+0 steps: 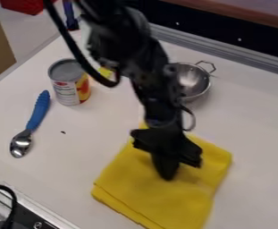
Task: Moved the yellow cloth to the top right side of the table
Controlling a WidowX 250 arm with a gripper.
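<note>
The black gripper (166,167) hangs down over the upper middle of the yellow cloth (147,192), its tip at or just above the fabric. The cloth lies folded and fairly flat in the lower middle of the table, with layered edges at its lower left. The arm and gripper hide part of the cloth's upper area.
A metal bowl (193,81) with a wire handle stands behind the arm. At the left are a tin can (69,82) and a blue-handled spoon (38,112). A raised metal edge (236,51) borders the white table (254,120) at the back.
</note>
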